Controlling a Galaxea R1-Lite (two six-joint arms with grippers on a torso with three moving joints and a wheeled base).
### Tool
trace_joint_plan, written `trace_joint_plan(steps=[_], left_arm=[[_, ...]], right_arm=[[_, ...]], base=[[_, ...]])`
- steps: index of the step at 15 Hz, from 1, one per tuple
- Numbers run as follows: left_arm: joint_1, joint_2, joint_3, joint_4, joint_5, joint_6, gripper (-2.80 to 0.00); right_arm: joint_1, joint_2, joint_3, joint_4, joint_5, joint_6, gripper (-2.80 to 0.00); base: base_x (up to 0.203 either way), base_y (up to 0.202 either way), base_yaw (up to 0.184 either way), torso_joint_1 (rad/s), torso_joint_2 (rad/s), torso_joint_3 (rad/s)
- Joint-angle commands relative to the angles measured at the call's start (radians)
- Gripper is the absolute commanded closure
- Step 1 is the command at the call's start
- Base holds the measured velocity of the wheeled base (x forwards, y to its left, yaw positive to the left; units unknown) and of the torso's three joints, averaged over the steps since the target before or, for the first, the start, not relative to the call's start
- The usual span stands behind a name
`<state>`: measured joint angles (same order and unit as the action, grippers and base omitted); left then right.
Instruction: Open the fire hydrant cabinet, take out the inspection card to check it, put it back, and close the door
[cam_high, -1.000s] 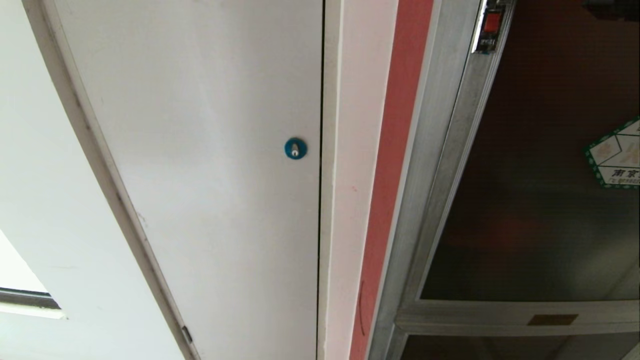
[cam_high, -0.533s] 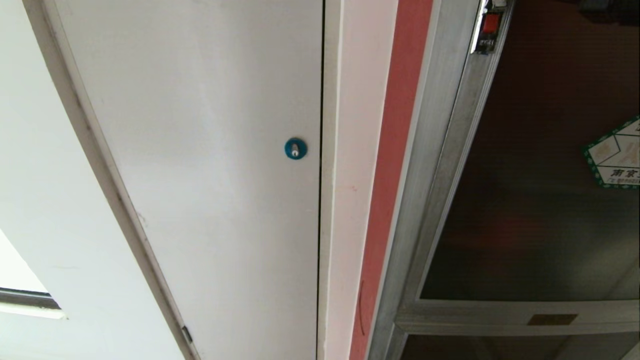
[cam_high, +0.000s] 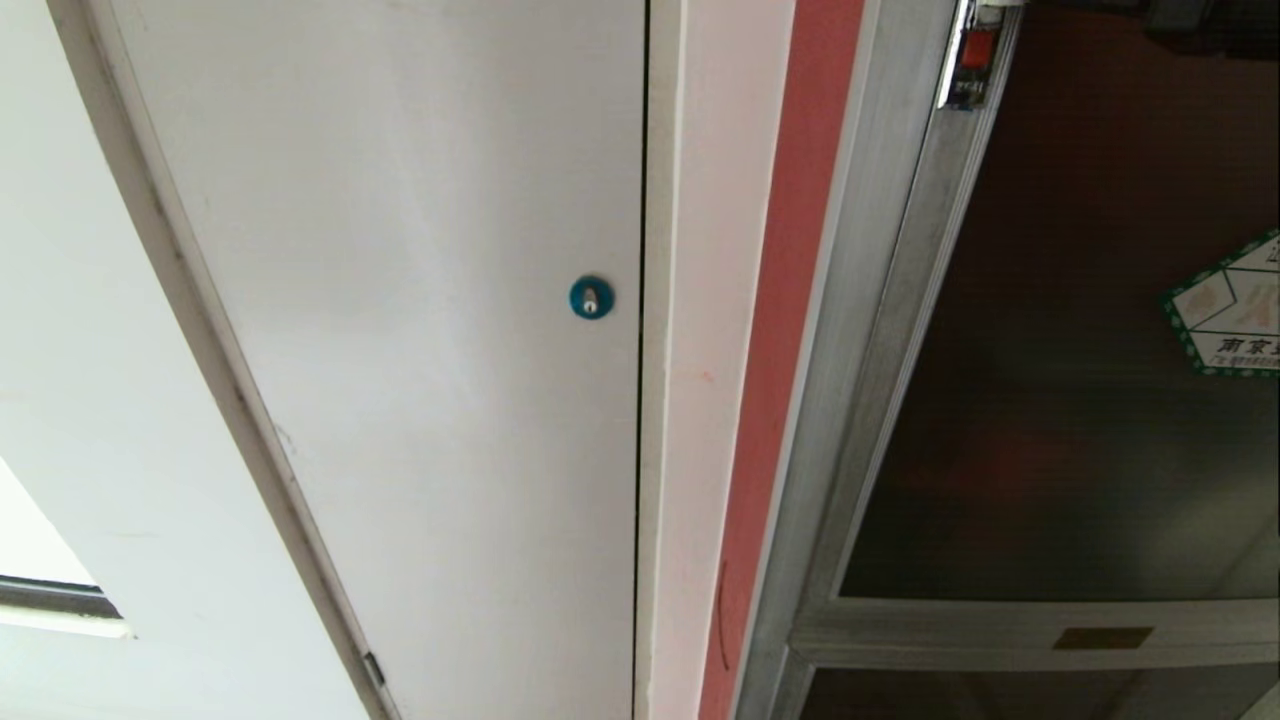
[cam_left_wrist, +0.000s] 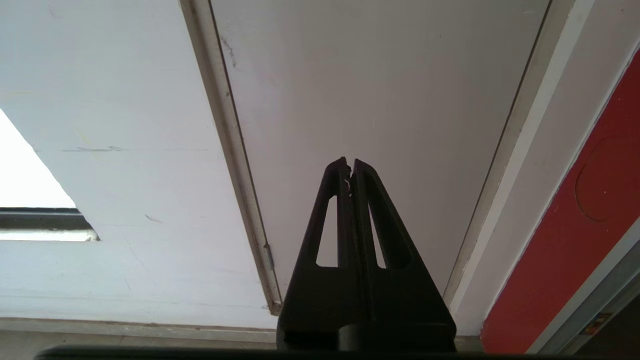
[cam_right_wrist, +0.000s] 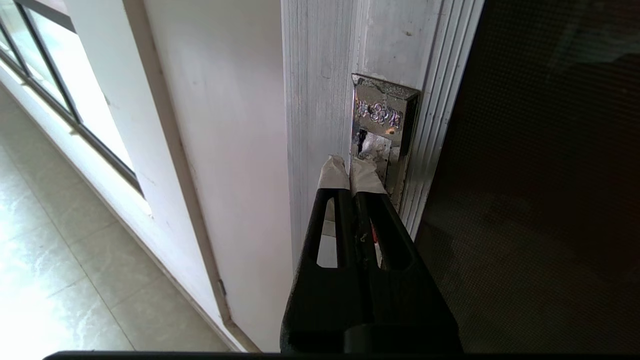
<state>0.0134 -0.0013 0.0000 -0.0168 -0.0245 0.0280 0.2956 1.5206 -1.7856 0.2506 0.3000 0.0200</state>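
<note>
Right gripper (cam_right_wrist: 351, 172) | jaws together at latch (cam_right_wrist: 382, 127) | door (cam_right_wrist: 540, 175)

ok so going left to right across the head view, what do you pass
white wall → plain white door → round blue lock → red strip → silver frame → dark glass door → hexagonal sticker
</note>
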Motion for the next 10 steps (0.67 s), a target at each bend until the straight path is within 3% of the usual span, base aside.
trace_joint_plan(steps=[1,10], left_arm=[[0.000,0.001,0.006,0.000,0.000,0.000,0.00],[0.000,0.001,0.006,0.000,0.000,0.001,0.00]], right_arm=[[-0.004,0.013,0.000,-0.001,0.001,0.000,0.00],[-0.013,0.038,0.000,-0.001,0.001,0.000,0.00]], base=[[0.000,0.000,0.000,0.000,0.00,0.000],[0.000,0.000,0.000,0.000,0.00,0.000]])
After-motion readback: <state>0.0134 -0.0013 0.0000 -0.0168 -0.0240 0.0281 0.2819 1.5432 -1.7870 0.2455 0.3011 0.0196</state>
